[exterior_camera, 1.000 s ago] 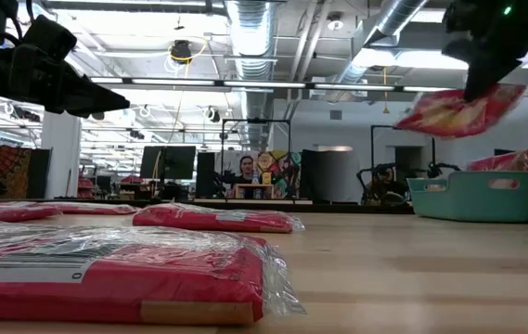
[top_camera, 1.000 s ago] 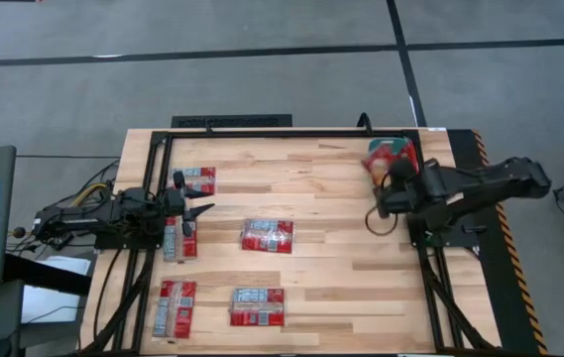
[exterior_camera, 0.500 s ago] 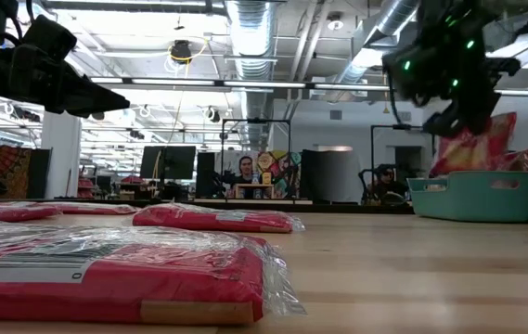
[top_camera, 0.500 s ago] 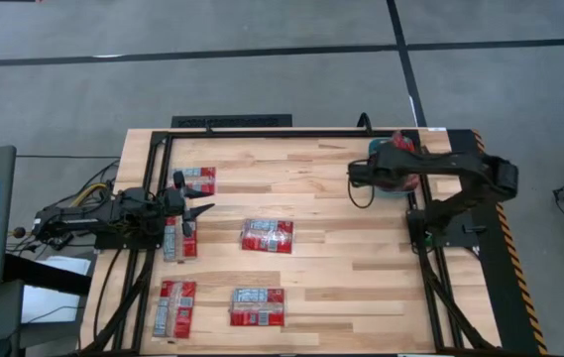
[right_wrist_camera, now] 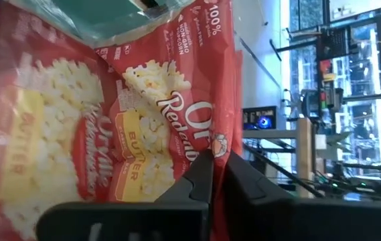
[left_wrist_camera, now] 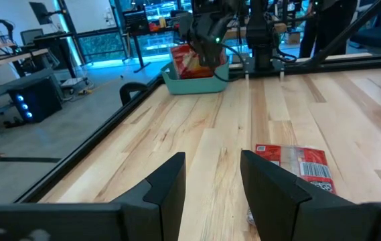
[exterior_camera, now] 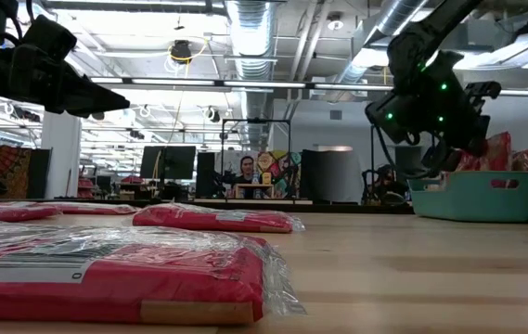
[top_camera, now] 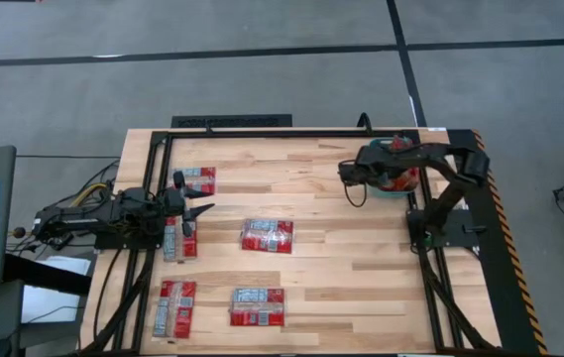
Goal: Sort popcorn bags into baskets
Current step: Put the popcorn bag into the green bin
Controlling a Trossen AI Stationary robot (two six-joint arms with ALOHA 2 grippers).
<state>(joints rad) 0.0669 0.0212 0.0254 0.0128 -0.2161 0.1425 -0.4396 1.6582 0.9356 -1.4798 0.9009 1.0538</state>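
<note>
Several red popcorn bags (top_camera: 267, 236) lie flat on the wooden table, one of them close in front of the low camera (exterior_camera: 115, 269). The teal basket (exterior_camera: 472, 197) stands at the table's far right corner. One popcorn bag (exterior_camera: 495, 153) stands on edge inside it, and another red bag (exterior_camera: 523, 160) shows behind. My right gripper (right_wrist_camera: 220, 184) is over the basket's left side, shut on the standing bag. My left gripper (left_wrist_camera: 213, 181) waits open at the table's left edge, holding nothing. My right gripper pinches a thin edge of the popcorn bag (right_wrist_camera: 218, 157) between its two fingers. The fingers come slanting down from the basket's left side. The bag stands upright with its lower part inside the basket, its printed face toward the wrist camera.
Black frame rails (top_camera: 291, 132) run along the table's edges, close to the basket. A wide stretch of bare wood (top_camera: 341, 268) lies between the bags on the left and the right arm's base (top_camera: 430, 228). People sit at desks in the room beyond the table.
My right gripper has carried the popcorn bag down and toward the table's far edge, turning its fingers more level. The bag hung lifted well above the basket; now it stands on edge inside it. The right arm has swung round to the basket's left side.
</note>
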